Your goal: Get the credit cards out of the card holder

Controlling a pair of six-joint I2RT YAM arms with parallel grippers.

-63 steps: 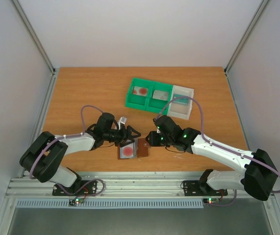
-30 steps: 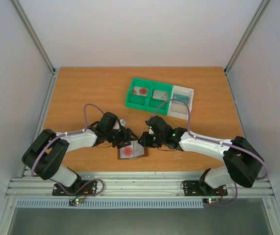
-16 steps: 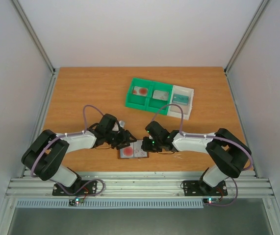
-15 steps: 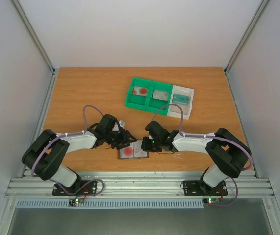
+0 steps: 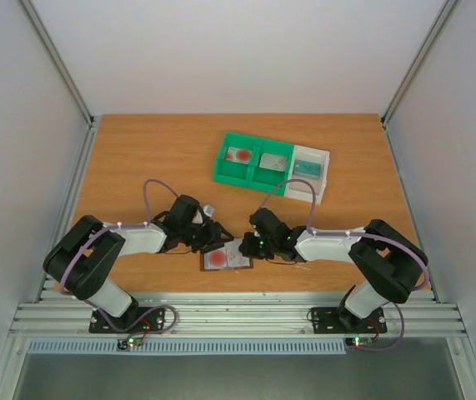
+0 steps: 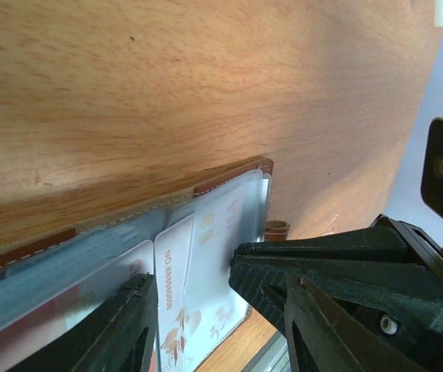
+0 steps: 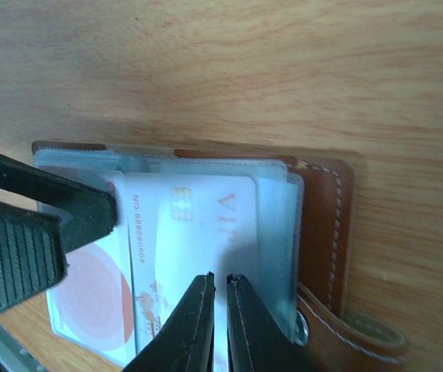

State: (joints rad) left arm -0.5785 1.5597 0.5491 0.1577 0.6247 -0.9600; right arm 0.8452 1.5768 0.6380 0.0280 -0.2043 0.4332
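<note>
The brown card holder (image 5: pixel 241 266) lies open near the table's front edge, its pale pockets up, between the two grippers. A credit card with a red disc (image 5: pixel 218 259) sits in its left pocket. A white credit card (image 7: pixel 198 217) with a gold chip sticks out of the right pocket (image 7: pixel 279 232). My right gripper (image 7: pixel 221 277) is shut, its tips on this card's face. My left gripper (image 6: pixel 220 276) stands open low over the holder (image 6: pixel 128 225), its left finger (image 6: pixel 120 325) on the pockets. That card (image 6: pixel 213 248) looks raised. The holder's tab (image 7: pixel 361 341) points toward the right arm.
A green-and-white compartment tray (image 5: pixel 246 179) stands behind the grippers at centre right, with a card in each of three compartments. The table's front edge and a metal rail (image 5: pixel 238 312) run just in front of the holder. The left gripper's finger (image 7: pixel 19 232) fills the right wrist view's left side.
Both grippers have closed in on the card holder from either side. The right jaws have come together on the white card. The left jaws have narrowed.
</note>
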